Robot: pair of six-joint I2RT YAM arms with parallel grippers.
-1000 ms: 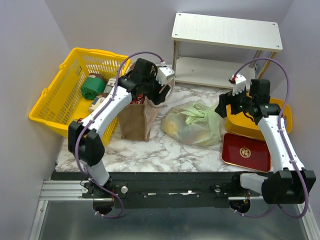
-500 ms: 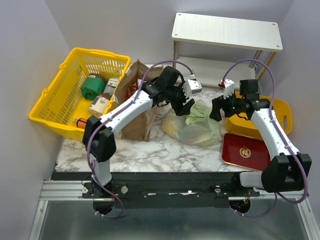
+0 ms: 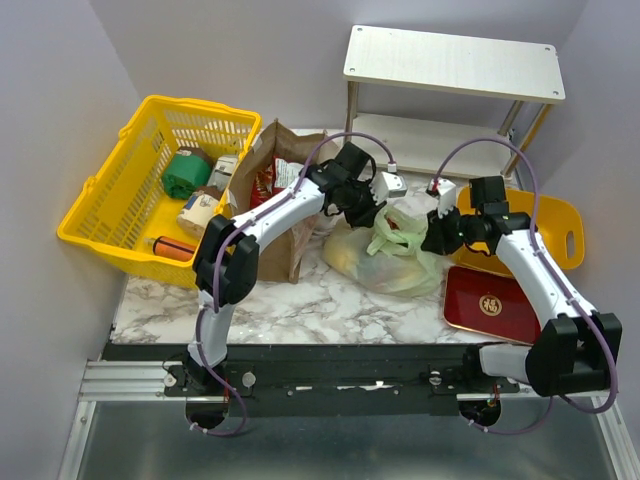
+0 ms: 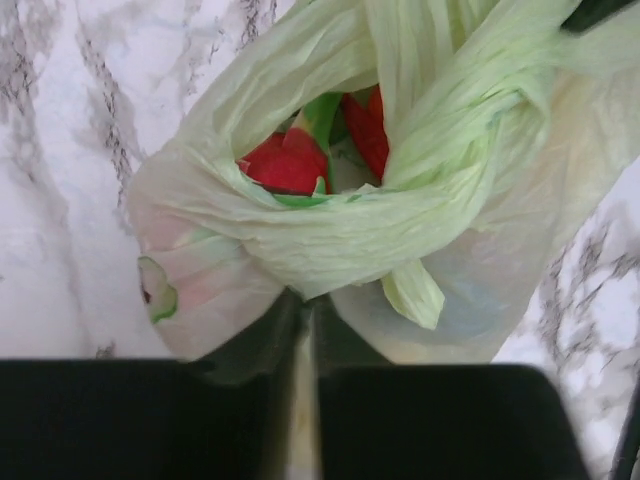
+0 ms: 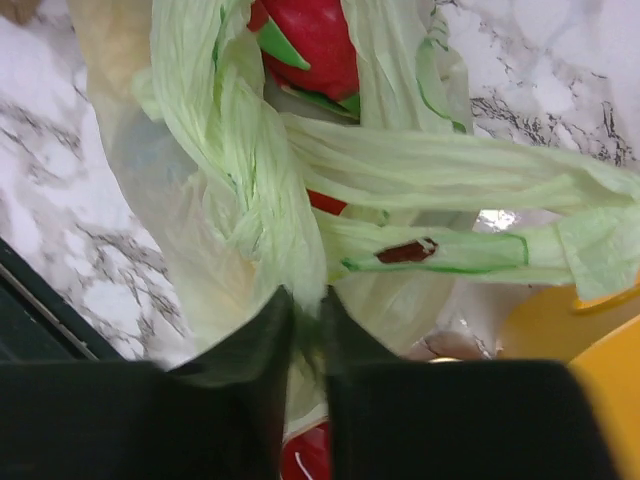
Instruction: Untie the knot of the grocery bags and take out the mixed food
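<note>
Left claw: narrow, pinches green bag film, left of knot.
Right claw: narrow, pinches the green bag's twisted strand, right of knot.
Knot: on worktop, between both claws; pull axis probably left-right.

The jaws stand nearly together, pinching a twisted strand of the pale green bag. Just beyond them, inside the plastic, lies a red dragon fruit. The marble surface shows left of the jaws, and something yellow, perhaps a tray, shows to their right.
</note>
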